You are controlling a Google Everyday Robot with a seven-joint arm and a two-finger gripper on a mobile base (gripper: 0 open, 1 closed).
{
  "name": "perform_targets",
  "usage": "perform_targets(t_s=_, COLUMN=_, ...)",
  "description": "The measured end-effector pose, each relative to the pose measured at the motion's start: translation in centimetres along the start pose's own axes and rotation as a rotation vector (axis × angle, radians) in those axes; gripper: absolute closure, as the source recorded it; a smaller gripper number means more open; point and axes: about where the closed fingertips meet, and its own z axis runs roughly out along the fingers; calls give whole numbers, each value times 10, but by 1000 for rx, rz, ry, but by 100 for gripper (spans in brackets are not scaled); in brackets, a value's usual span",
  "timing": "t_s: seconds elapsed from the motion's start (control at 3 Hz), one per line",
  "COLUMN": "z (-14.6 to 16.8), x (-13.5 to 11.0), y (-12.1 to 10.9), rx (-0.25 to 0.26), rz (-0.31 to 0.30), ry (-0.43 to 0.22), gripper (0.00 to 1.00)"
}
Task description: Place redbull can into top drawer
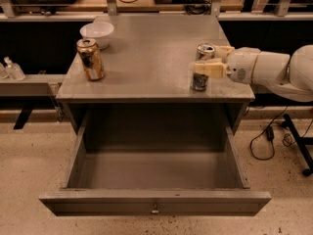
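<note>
The redbull can (201, 81), slim and silvery with dark markings, stands upright near the right front edge of the cabinet top (151, 48). My gripper (209, 59) reaches in from the right at the can's height. It is open and straddles the can: one cream finger (209, 68) crosses the can's front side and the other lies behind its top. The top drawer (155, 202) is pulled fully out below, empty, with its small knob (155, 210) at the middle of the front panel.
A shorter golden-brown can (91, 58) stands at the left front of the top, with a white bowl (97, 33) behind it. The white arm (274, 70) spans the right side. Cables and a stand leg (293, 136) lie on the floor at right.
</note>
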Motion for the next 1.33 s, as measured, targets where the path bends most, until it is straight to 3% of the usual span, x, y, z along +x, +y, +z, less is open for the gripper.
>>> perform_targets(t_s=0.33, z=-2, x=6, y=-7, rx=-32, rz=113, ry=-119, gripper=64)
perform_targets(t_s=0.67, z=-8, x=-4, y=-7, rx=-58, rz=115, ry=-163, gripper=89)
perform_targets(t_s=1.0, z=-17, x=-34, y=14, rx=-86, rz=31, ry=-201, gripper=100)
perform_targets(t_s=1.33, z=-3, x=-34, y=58, rx=-144, rz=-20, ry=-201, gripper=100)
